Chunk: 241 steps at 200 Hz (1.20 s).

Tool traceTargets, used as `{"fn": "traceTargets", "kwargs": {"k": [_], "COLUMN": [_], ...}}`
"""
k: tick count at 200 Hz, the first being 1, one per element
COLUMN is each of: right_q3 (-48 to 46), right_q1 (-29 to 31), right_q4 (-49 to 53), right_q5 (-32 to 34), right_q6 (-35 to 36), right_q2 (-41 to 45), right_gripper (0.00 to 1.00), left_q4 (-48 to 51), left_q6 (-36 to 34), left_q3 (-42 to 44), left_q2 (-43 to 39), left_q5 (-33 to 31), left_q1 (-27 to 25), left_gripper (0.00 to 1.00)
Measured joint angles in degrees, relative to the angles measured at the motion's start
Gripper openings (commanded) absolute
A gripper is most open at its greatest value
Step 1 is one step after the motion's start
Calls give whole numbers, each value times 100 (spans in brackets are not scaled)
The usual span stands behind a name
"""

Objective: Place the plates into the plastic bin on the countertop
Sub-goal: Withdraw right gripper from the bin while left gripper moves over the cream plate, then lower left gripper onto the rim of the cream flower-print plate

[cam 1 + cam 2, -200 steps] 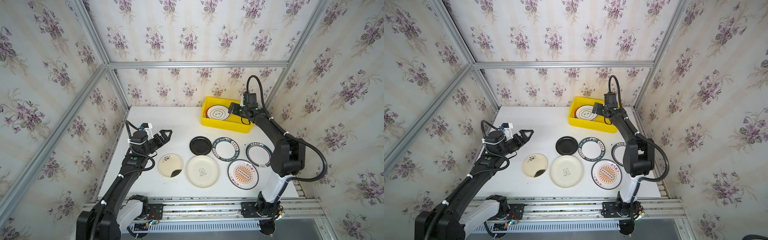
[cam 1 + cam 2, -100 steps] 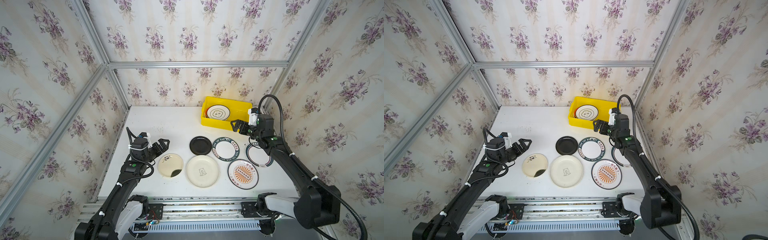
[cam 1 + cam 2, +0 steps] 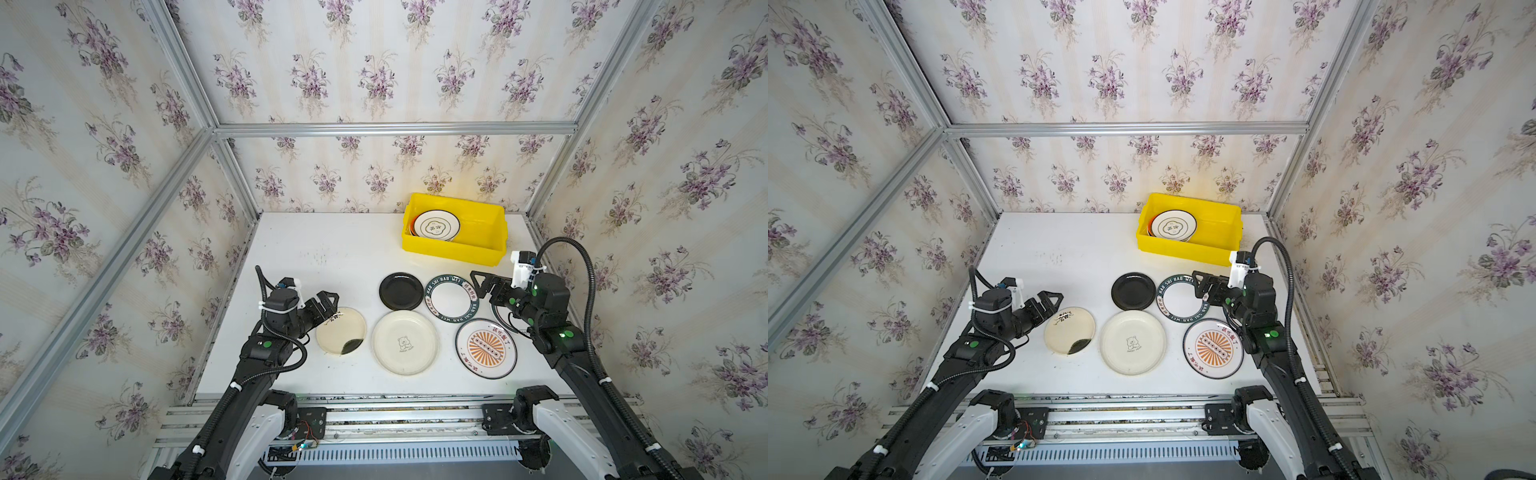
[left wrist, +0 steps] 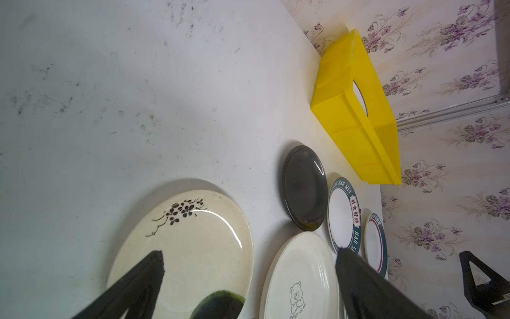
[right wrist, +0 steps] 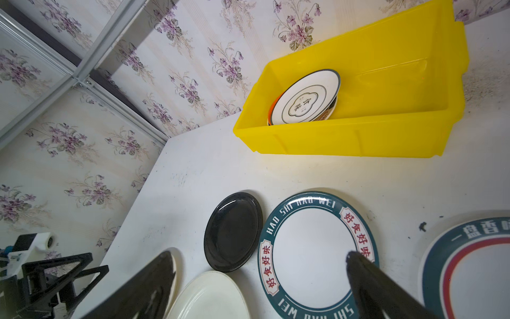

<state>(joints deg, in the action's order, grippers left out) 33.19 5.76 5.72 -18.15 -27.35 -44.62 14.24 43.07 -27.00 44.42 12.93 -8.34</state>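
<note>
Six plates flat on the white tabletop (image 3: pixel 324 249): black plate (image 3: pixel 401 291), teal lettered-rim plate (image 3: pixel 451 297), cream ink-smudge plate (image 3: pixel 341 331), cream bear plate (image 3: pixel 405 343), orange sunburst plate (image 3: pixel 486 348), and a blue-and-red-ringed plate (image 5: pixel 469 265) mostly hidden under the right arm in both top views. Yellow plastic bin (image 3: pixel 457 251) sits at the back right of the tabletop, near the wall. In its left half is a white emblem plate (image 3: pixel 436 226), resting tilted on an orange-edged plate (image 5: pixel 273 109). Left fingers (image 4: pixel 129 292) spread apart, holding nothing, over the far-left edge of the ink-smudge plate; contact cannot be told. Right fingers (image 5: pixel 372 290) spread apart, holding nothing, above the right side of the lettered-rim plate, just in front of the bin.
</note>
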Motion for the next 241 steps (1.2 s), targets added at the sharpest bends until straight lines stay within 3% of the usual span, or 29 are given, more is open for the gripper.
{"fn": "traceTargets", "kwargs": {"k": [75, 171, 214, 241], "right_q3": [-374, -411, -503, -529], "right_q1": [0, 2, 0, 0], "right_q4": [-44, -299, -363, -382], "right_q5": [-568, -905, -903, -901], "right_q6": [-262, -485, -586, -603], "right_q2": [-15, -103, -118, -116], "right_gripper": [99, 99, 99, 99], "left_q4": [612, 638, 448, 245], "left_q6": [372, 426, 470, 507], "left_q3": [734, 979, 1080, 1145], "left_q2": [-643, -48, 155, 260], "left_q5": [-212, -308, -315, -313], "left_q1": [-81, -105, -114, -116], "left_gripper": [99, 97, 88, 76]}}
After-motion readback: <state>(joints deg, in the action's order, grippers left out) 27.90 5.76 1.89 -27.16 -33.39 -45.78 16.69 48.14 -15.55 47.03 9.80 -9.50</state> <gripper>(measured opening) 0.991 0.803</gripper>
